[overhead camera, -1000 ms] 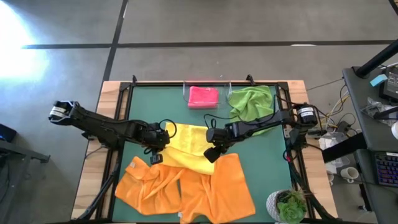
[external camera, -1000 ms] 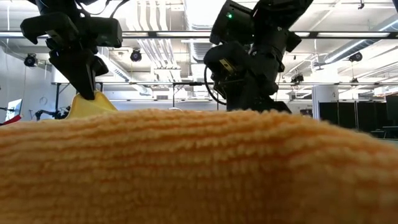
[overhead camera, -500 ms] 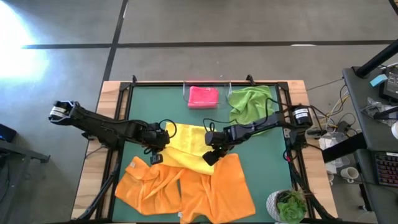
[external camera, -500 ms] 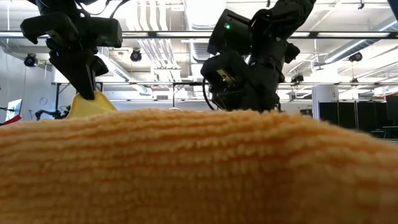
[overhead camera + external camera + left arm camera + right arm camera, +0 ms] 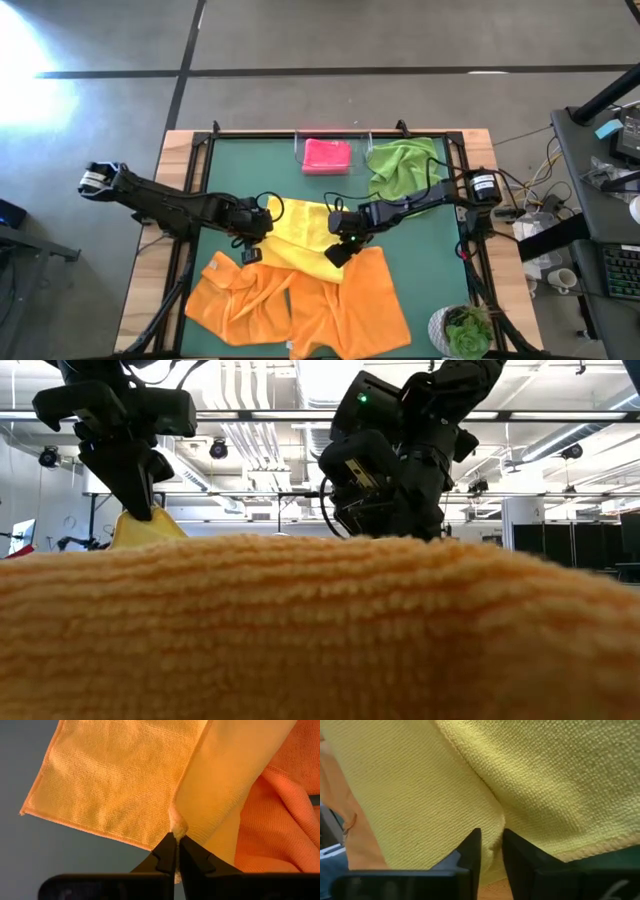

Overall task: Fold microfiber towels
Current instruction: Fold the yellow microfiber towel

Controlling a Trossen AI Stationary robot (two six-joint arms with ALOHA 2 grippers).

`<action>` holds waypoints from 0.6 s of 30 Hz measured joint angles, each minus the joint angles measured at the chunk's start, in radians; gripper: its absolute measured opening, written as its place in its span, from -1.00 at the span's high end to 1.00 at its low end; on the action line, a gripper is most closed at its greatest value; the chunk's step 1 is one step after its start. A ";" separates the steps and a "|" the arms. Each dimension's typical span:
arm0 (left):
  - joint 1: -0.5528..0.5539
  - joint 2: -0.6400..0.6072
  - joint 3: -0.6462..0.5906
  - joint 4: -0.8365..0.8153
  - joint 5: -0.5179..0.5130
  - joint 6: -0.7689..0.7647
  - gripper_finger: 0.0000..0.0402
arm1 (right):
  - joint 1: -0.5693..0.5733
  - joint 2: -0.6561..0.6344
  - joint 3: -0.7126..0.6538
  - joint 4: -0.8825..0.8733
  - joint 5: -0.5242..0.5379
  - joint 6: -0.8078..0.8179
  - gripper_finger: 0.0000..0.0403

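Observation:
The yellow towel (image 5: 305,235) lies crumpled at the table's middle, its near edge over the two orange towels (image 5: 250,300) (image 5: 350,305) spread at the front. My left gripper (image 5: 250,243) is shut on the yellow towel's left part. My right gripper (image 5: 340,248) is closing on its right near part. The pink towel (image 5: 327,155) lies folded in the clear tray at the far edge. The green towel (image 5: 405,165) lies bunched on the table to the tray's right. In the low view an orange towel (image 5: 320,630) fills the foreground and hides my right gripper's fingertips. My left gripper pinches a raised fold of the yellow towel (image 5: 178,826) between its two fingertips, from above, pointing down. The cloth stands up in a small peak (image 5: 140,528) under the fingers, and the rest lies on the table and on the orange towel. My right gripper has a bunched crease of the yellow towel (image 5: 492,837) between its two fingers (image 5: 470,850), near the towel's hemmed edge. The fingers come from above, slanting from the table's right. The cloth around them lies slack on the orange towel.
A potted plant (image 5: 465,330) stands at the front right corner. The clear tray's rim (image 5: 298,150) is at the far middle. Bare green mat (image 5: 240,170) shows at the far left and along the right side (image 5: 430,260).
My right gripper has gone a little toward the table's front and down onto the yellow towel's right near part. My left gripper and the towel's peak have kept still.

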 joint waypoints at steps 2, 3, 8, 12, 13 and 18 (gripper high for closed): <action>0.000 0.000 0.000 0.000 0.000 0.000 1.00 | 0.000 0.000 0.000 0.000 0.000 0.000 0.77; 0.000 0.000 0.000 0.000 0.000 0.000 1.00 | 0.000 0.000 0.000 -0.001 0.000 0.000 0.82; 0.000 0.000 0.000 0.000 0.000 0.000 1.00 | 0.000 0.000 0.000 -0.005 0.003 -0.002 0.95; 0.000 0.000 0.000 0.000 0.000 0.000 1.00 | 0.002 0.000 0.000 -0.006 0.008 -0.017 0.96; 0.000 0.000 0.000 0.000 0.000 0.000 1.00 | 0.003 -0.002 0.000 -0.013 0.008 -0.023 0.96; 0.000 0.000 0.000 -0.001 0.000 0.000 1.00 | 0.019 -0.033 0.005 -0.016 0.009 -0.043 0.96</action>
